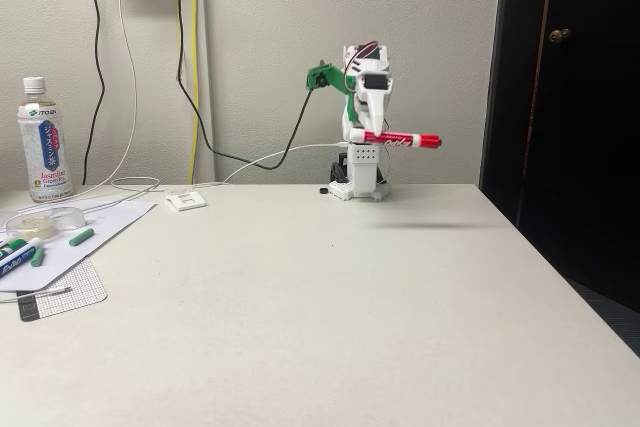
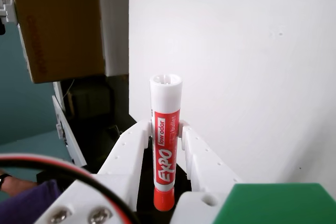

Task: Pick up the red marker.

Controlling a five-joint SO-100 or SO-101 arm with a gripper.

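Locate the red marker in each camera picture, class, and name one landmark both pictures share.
Fixed view: red marker held level above the table's far edge, right of centre.
Wrist view: red marker upright, centre-bottom of the picture.
Shared landmark: the white pincer clamped on it.

The red marker [image 2: 166,145] looks like smooth, glossy plastic, its printed label shiny and its white end matt. The gripper [image 2: 167,132] holding it is matt white plastic with faint printed layer lines, and a green plastic part [image 2: 273,203] sits at five o'clock in the wrist view, two bright metal screws [image 2: 79,215] at seven o'clock. The table [image 1: 330,317] is smooth, matt off-white. At nine o'clock in the fixed view stands a clear glossy plastic bottle [image 1: 43,142] beside sheets of matt white paper [image 1: 95,232].
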